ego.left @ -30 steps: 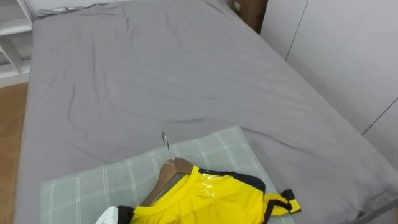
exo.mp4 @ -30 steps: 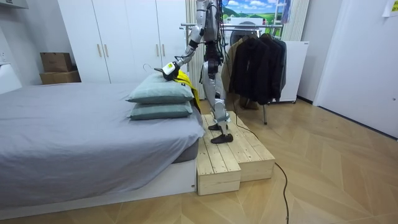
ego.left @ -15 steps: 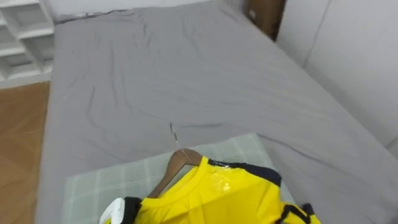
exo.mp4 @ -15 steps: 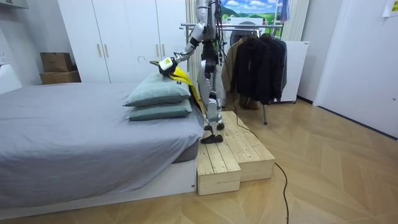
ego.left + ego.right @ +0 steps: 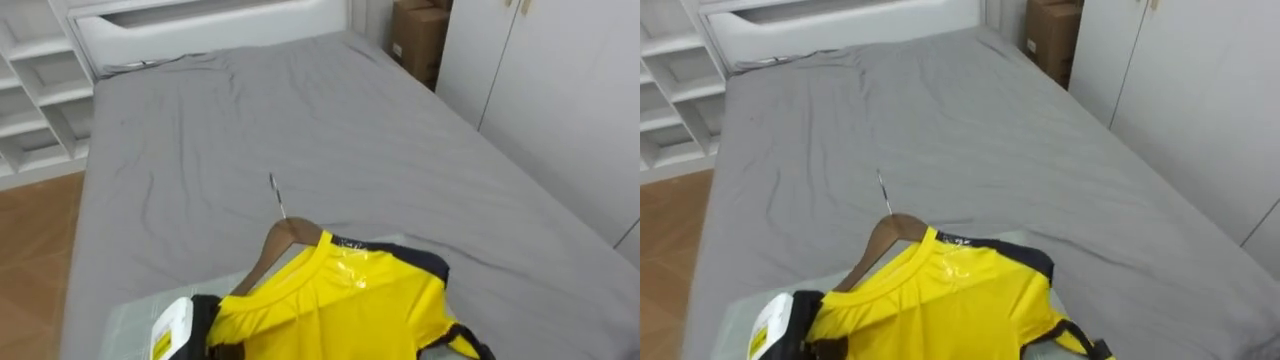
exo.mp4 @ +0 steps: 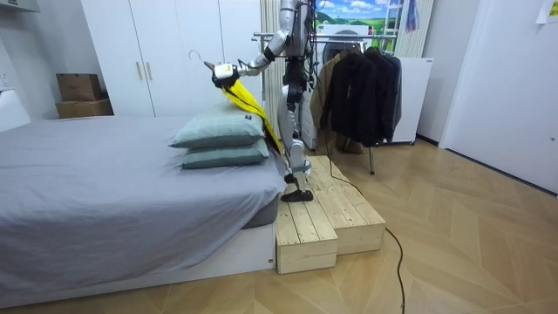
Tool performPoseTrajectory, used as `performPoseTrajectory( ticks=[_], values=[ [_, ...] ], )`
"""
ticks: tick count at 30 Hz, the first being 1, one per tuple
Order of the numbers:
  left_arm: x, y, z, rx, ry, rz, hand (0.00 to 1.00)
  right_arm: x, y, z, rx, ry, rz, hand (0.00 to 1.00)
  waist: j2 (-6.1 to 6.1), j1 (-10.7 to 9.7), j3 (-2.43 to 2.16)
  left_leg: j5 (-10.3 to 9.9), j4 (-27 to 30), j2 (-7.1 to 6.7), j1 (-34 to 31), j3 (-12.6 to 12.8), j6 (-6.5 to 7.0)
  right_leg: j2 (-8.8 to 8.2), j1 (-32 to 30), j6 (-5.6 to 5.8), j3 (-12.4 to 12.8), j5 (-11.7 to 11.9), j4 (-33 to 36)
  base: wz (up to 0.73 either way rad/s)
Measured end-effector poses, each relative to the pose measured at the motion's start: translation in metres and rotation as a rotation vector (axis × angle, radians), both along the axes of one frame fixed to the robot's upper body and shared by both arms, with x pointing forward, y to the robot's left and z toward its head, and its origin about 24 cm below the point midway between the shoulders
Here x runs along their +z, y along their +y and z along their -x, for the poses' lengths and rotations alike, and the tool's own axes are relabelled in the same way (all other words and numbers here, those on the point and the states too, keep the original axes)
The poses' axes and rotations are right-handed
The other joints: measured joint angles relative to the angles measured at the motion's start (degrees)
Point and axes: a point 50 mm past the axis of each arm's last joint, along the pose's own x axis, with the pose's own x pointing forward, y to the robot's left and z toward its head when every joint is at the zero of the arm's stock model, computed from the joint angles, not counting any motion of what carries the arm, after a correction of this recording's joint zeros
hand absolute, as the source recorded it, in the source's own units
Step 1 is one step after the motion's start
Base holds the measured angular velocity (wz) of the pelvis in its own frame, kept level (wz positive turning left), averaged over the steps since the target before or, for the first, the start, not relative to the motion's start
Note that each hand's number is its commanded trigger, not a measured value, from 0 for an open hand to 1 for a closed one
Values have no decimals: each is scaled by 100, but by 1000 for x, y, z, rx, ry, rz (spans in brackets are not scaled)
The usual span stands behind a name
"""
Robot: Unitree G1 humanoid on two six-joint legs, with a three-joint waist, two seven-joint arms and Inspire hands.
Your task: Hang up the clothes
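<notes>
One yellow shirt (image 5: 340,310) sits on one wooden hanger (image 5: 283,243), whose metal hook points to 12 o'clock over the grey bed (image 5: 300,120). The left hand (image 5: 170,328), at 7 o'clock under a dark sleeve, carries them; I cannot tell whether its fingers clench. In the room view the arm reaches forward, and the shirt dangles above two stacked pillows (image 6: 218,133).
</notes>
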Motion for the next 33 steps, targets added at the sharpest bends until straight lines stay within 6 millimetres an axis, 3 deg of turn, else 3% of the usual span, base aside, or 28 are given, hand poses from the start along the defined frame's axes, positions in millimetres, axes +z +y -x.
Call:
performPoseTrajectory(
  ticks=[2, 5, 21, 28, 33],
  values=[
    [12, 2, -7, 6, -70, -5, 100, 0, 0, 1, 0, 5, -2, 0, 8, -21, -29, -2, -26, 0, 48, 3, 0, -1, 27, -4, -13, 4, 7, 0],
    [18, 4, -10, 14, -101, -19, 100, -1, 0, 4, 0, 15, -7, 0, 13, -31, -33, -22, -33, 1, 104, 6, -1, -4, 95, -5, -40, -5, -17, 0],
    [31, -1, -17, -11, -163, -32, 100, -1, 0, 4, -6, 22, -23, 0, 2, -31, -27, -32, -88, -5, 137, 6, 6, -7, 97, 4, -38, -44, -24, 0],
    [31, 0, -17, -10, -163, -31, 100, -1, -1, 4, -8, 24, -22, 0, 13, -18, -18, -39, -88, -6, 163, -7, 10, -12, 116, 8, -68, -53, -24, 1],
    [35, -2, -18, -17, -182, -32, 100, 0, -4, 4, -21, 28, -15, 0, 71, -11, 22, -46, -83, -20, 167, -81, 11, -13, 171, 18, -79, -77, -32, 6]
  ],
)
